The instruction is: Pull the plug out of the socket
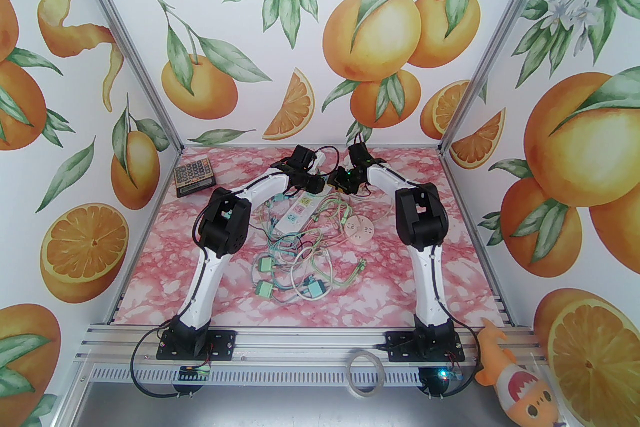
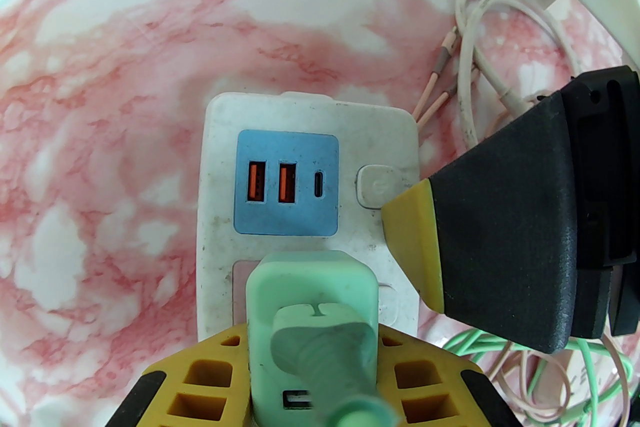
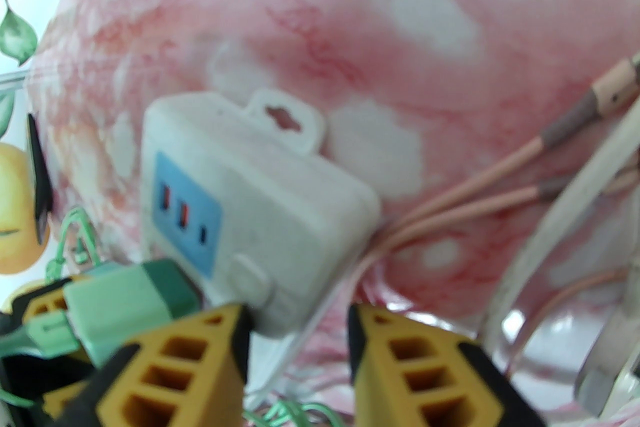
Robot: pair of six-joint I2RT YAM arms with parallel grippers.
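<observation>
**Left arm holds the plug: pull straight out of the strip's face**

Start on your left. The left gripper (image 2: pixel 312 355) has its jaws pinching the mint-green plug (image 2: pixel 310 295), one yellow pad on each flank. That plug is seated in the white power strip (image 2: pixel 300 119), in the socket just beside the blue USB panel (image 2: pixel 286 182), and its cord (image 2: pixel 345 365) runs back toward the wrist. The strip lies flat on the pink marbled surface (image 2: pixel 125 64), at the far middle between the two arms.

The relation that matters is this: the plug stands up out of the strip's face. Its axis therefore points away from the surface and into the left jaws, across the strip's long axis rather than along it. In my judgement your pull should follow that axis, since a sideways tug would likely drag the strip.

Moving right, the right gripper (image 3: pixel 297 315) sits at the strip's edge by the power button (image 2: pixel 375 187). Its jaws stand apart and clamp nothing: one pad touches the strip near the button, the other hangs off the side. You will probably want it bracing the strip.
</observation>
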